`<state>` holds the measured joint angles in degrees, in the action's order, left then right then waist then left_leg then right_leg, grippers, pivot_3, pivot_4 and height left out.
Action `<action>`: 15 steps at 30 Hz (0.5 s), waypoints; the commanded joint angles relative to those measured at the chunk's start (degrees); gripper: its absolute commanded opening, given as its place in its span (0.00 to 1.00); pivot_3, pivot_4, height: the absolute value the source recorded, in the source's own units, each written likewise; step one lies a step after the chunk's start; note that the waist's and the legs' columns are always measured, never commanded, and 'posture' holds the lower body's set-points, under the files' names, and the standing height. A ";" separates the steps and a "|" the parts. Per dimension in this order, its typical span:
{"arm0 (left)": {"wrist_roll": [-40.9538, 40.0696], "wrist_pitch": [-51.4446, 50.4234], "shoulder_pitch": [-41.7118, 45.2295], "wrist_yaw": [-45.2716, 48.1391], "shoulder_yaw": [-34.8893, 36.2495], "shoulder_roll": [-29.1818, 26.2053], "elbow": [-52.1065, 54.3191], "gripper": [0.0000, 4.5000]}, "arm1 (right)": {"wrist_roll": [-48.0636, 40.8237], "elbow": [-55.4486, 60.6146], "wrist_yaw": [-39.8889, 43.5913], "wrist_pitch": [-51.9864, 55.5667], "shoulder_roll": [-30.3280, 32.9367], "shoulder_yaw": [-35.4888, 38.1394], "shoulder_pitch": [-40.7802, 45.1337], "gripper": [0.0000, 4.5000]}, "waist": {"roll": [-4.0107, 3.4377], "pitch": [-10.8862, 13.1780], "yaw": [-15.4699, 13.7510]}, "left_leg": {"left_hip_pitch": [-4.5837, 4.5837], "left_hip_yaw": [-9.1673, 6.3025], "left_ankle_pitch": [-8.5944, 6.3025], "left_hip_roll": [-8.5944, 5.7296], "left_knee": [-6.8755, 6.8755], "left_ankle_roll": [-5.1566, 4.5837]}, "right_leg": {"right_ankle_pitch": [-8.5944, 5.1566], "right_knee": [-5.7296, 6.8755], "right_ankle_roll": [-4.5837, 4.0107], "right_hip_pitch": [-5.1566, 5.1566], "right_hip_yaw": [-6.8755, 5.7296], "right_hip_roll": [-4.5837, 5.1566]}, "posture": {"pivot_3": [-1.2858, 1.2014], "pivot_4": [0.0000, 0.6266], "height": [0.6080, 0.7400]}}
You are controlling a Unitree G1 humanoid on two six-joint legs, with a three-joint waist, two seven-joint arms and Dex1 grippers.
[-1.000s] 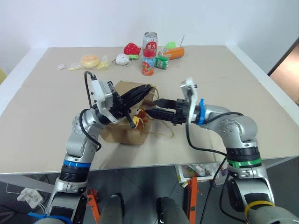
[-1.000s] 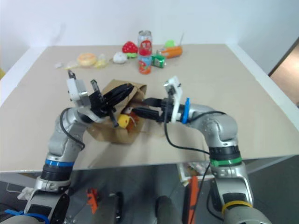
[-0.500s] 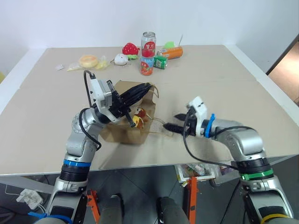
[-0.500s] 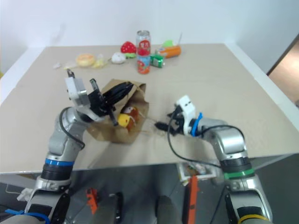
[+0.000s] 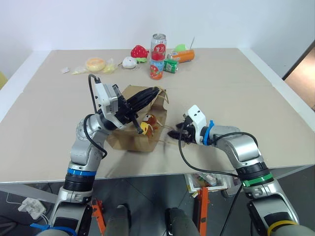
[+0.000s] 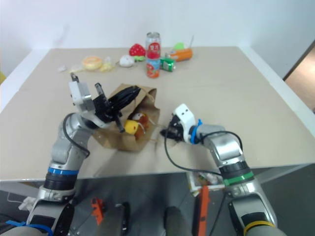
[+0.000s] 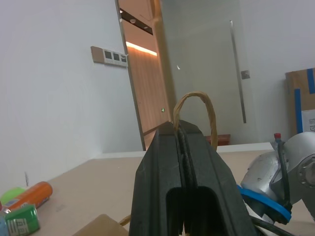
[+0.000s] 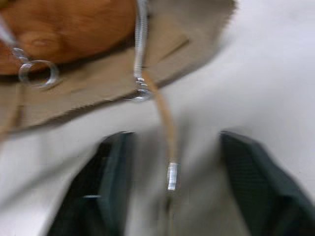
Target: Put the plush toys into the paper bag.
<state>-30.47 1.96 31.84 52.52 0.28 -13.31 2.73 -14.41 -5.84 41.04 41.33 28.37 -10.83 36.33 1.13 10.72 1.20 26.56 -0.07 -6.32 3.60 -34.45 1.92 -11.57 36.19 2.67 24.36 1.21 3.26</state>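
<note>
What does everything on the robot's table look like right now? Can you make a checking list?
Surface: tan table, flat.
Job's things: brown paper bag lying on its side, mouth toward the right gripper; brown monkey and yellow-ended egg toy sit in its mouth.
Clutter: at the far edge, red strawberry toy, small white round toy, tall can, small can, green can, orange tube, yellowish packets.
Grippers: left gripper shut on the paper-rope handle; right gripper open, low on the table, a thin cord between its fingers.
Cables: black ones on both arms.
Surroundings: white wall; doorway.
</note>
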 commanded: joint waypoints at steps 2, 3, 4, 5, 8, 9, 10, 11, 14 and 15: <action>-0.77 0.06 -0.04 -0.41 0.70 -0.22 2.18 0.00 | -0.25 2.25 2.03 -0.86 1.15 1.44 1.68 0.11 | 0.00 0.00 0.00 | 0.00 0.00 0.00 0.00 0.01 0.00 | 0.00 0.00 0.00 0.00 0.00 0.00 | 0.52 0.24 1.00; -0.79 0.05 -0.17 -0.44 0.71 -0.25 2.27 0.00 | -0.53 2.85 2.53 -0.67 1.43 1.69 1.68 0.01 | 0.00 0.00 0.00 | 0.00 0.00 0.00 0.00 0.01 0.00 | 0.00 0.00 0.00 0.00 0.00 0.00 | 0.52 0.24 1.00; -0.80 0.04 -0.24 -0.44 0.72 -0.27 2.29 0.00 | -0.82 3.35 2.93 -0.34 1.73 2.04 1.80 0.01 | 0.00 0.00 0.00 | 0.00 0.00 0.00 0.00 0.00 0.00 | 0.00 0.00 0.00 0.00 0.00 0.00 | 0.52 0.24 1.00; -0.79 0.05 -0.27 -0.46 0.72 -0.28 2.30 0.00 | -1.19 3.78 3.31 -0.07 1.99 2.47 1.98 0.01 | 0.00 0.00 0.00 | 0.00 0.00 0.00 0.00 0.00 0.00 | 0.00 0.00 0.00 0.00 0.00 0.00 | 0.52 0.24 1.00; -0.76 0.10 -0.15 -0.50 0.70 -0.21 2.01 0.00 | -3.71 4.94 3.91 1.64 2.03 5.07 3.08 0.01 | 0.00 0.00 0.00 | 0.00 0.00 0.00 0.00 0.00 0.00 | 0.00 0.00 0.00 0.00 0.00 0.00 | 0.52 0.24 1.00; -0.75 0.11 -0.08 -0.54 0.71 -0.15 1.87 0.00 | -5.50 5.72 4.15 3.00 1.71 6.46 3.57 0.01 | 0.00 0.00 0.00 | 0.00 0.00 0.00 0.00 0.00 0.00 | 0.00 0.00 0.00 0.00 0.00 0.00 | 0.52 0.24 1.00; -0.75 0.12 -0.09 -0.67 0.72 -0.04 1.80 0.00 | -8.21 7.38 4.54 4.57 1.20 8.39 3.92 0.01 | 0.00 0.00 0.00 | 0.00 0.00 0.00 0.00 0.00 0.00 | 0.00 0.00 0.00 0.00 0.00 0.00 | 0.52 0.24 1.00; -0.85 0.03 -0.09 -0.93 0.80 0.12 1.71 0.00 | -11.28 9.38 5.14 6.52 0.72 10.29 4.18 0.01 | 0.00 0.00 -0.01 | 0.00 0.00 0.00 0.00 0.00 0.00 | 0.00 0.00 0.00 0.00 0.00 0.00 | 0.52 0.24 1.00; -2.31 -1.42 0.41 -2.97 1.84 1.04 1.25 0.00 | -22.58 16.90 7.33 13.86 0.23 15.94 4.75 0.01 | 0.00 0.00 -0.01 | 0.00 0.00 0.00 0.01 0.02 0.00 | 0.00 0.01 0.00 0.00 0.00 0.00 | 0.52 0.24 1.00; -2.88 -2.17 0.64 -3.83 2.28 1.39 1.14 0.00 | -25.68 18.51 7.60 15.97 0.27 17.37 4.90 0.01 | 0.00 0.00 -0.01 | 0.00 -0.01 0.00 0.01 0.03 0.00 | -0.01 0.01 0.01 -0.01 0.00 0.00 | 0.52 0.24 1.00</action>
<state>-31.44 1.02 31.43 50.72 0.66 -12.49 2.81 -31.19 5.96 47.04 52.48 28.71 1.58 39.39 1.13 10.73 1.19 26.56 -0.09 -6.32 3.61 -34.42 1.91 -11.58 36.19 2.68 24.35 1.21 3.25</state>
